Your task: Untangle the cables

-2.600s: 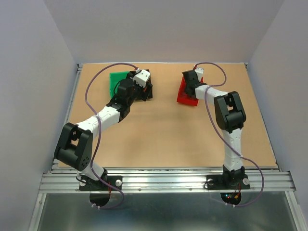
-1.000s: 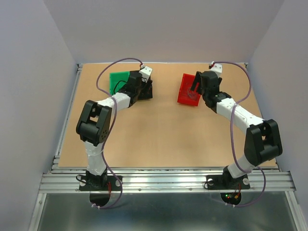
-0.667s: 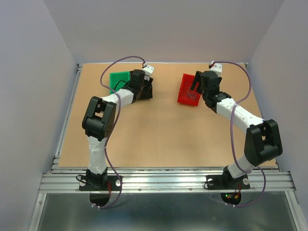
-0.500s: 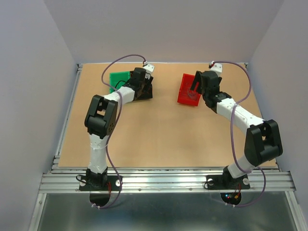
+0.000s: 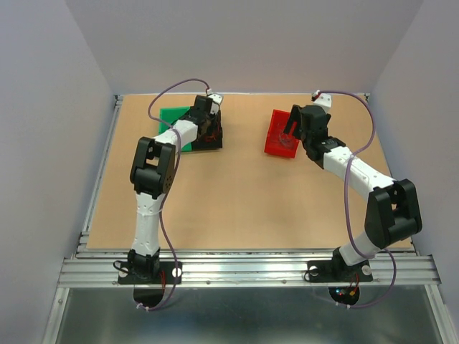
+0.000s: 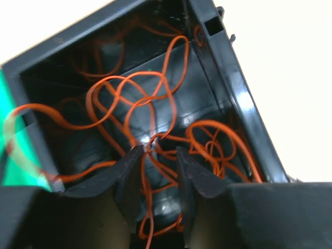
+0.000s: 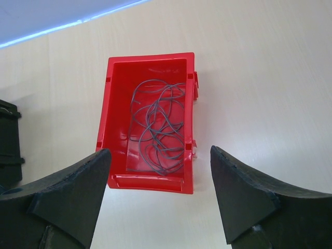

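Note:
A tangle of thin orange-red cables (image 6: 136, 85) lies in a black bin (image 6: 236, 93) at the back left of the table (image 5: 237, 193). My left gripper (image 6: 158, 151) reaches down into that bin (image 5: 208, 136). Its jaws stand a narrow gap apart, with a few orange strands running between the fingers (image 6: 129, 176). A second bundle of thin grey cables (image 7: 155, 132) lies in a red bin (image 7: 110, 119). Above the red bin (image 5: 278, 140) my right gripper (image 7: 160, 153) hovers wide open and holds nothing.
A green bin (image 5: 171, 116) stands against the black bin's left side; its edge (image 6: 11, 155) shows in the left wrist view. Both bins sit near the table's far edge. Each arm trails its own thick purple cable (image 5: 166, 97).
My left arm has stretched further over the black bin and its jaws have narrowed round the orange strands. The right arm has held still over the last second.

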`<state>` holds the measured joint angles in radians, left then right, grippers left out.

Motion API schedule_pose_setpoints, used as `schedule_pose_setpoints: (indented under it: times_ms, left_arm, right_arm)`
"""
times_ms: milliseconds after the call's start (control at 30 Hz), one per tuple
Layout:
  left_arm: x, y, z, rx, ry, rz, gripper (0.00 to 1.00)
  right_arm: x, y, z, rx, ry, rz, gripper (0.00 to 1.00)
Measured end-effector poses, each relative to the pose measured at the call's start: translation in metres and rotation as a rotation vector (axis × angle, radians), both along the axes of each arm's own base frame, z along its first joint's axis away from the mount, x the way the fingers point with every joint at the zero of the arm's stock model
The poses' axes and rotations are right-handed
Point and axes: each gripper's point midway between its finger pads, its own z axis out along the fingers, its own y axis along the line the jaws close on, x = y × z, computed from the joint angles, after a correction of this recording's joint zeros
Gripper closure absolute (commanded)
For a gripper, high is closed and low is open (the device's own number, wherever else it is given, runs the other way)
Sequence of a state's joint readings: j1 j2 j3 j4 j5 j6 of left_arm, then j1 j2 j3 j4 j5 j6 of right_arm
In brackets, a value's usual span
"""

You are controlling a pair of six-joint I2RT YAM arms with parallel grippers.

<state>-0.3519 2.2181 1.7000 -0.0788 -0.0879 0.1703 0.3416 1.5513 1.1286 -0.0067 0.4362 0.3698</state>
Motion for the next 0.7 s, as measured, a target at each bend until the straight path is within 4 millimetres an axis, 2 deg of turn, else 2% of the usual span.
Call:
schedule_pose_setpoints:
  times_ms: [133, 267, 300, 467, 533, 600, 700]
  left_arm:
    - [0.007, -0.009, -0.025, -0.004, 0.066, -0.018, 0.61]
    - [0.01, -0.013, -0.025, -0.015, 0.088, -0.029, 0.61]
    - [0.01, -0.014, -0.024, -0.017, 0.09, -0.031, 0.66]
    - [0.01, -0.016, -0.025, -0.021, 0.102, -0.03, 0.67]
    - [0.008, -0.014, -0.024, -0.025, 0.089, -0.028, 0.61]
    - [-0.004, -0.011, -0.024, -0.023, 0.09, -0.028, 0.55]
    - [-0.027, -0.005, -0.011, -0.01, 0.093, -0.032, 0.47]
  right_arm:
    - [0.0, 0.0, 0.0, 0.001, 0.0, 0.002, 0.18]
    - [0.0, 0.001, 0.0, 0.003, 0.0, 0.006, 0.19]
    - [0.0, 0.001, 0.0, 0.003, 0.0, 0.006, 0.19]
    - [0.001, 0.002, 0.001, 0.006, -0.006, 0.007, 0.19]
    - [0.001, 0.002, 0.002, 0.006, -0.009, 0.008, 0.19]
    - [0.002, 0.002, 0.002, 0.007, -0.011, 0.008, 0.19]
    - [0.002, 0.003, 0.003, 0.008, -0.013, 0.01, 0.19]
